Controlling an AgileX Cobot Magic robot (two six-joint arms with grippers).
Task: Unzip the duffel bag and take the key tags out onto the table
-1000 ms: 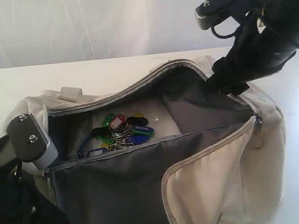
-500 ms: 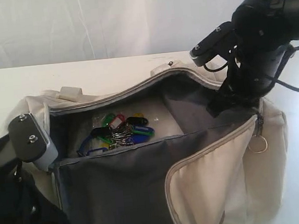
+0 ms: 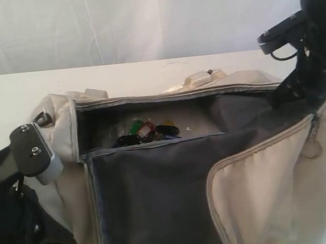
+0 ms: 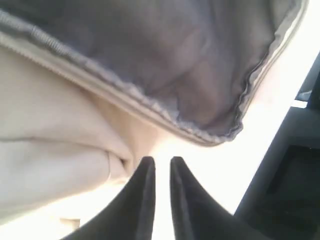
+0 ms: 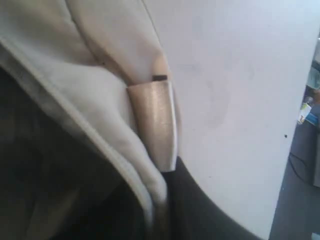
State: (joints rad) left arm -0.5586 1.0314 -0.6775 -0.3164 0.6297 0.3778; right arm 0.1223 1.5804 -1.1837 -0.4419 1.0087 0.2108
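a: what is seen nearest?
b: the left hand point(image 4: 160, 161), low at the left end of the bag point(image 3: 260, 187). its two black fingers are drawn almost together, only a thin slit is left between them, and nothing is seen held there. whether the cloth is touched by the tips cannot be told.
a: and how is the bag laid?
b: it is set on the tabletop point(image 3: 12, 95), unzipped, with its top standing wide. the near flap is folded outward, so the dark grey lining is shown.
a: where are the key tags found?
b: the key tags point(image 3: 147, 132) are seen inside the bag, on its floor, close to the far wall. green, red, yellow and dark ones are bunched together. they are touched by neither hand.
a: the right hand?
b: the right hand point(image 5: 162, 210) is placed at the bag's right end. it is closed on the rim of the opening, just beside a beige strap loop point(image 5: 155, 120).
a: and beyond that?
b: bare white tabletop, then a white curtain point(image 3: 143, 21).
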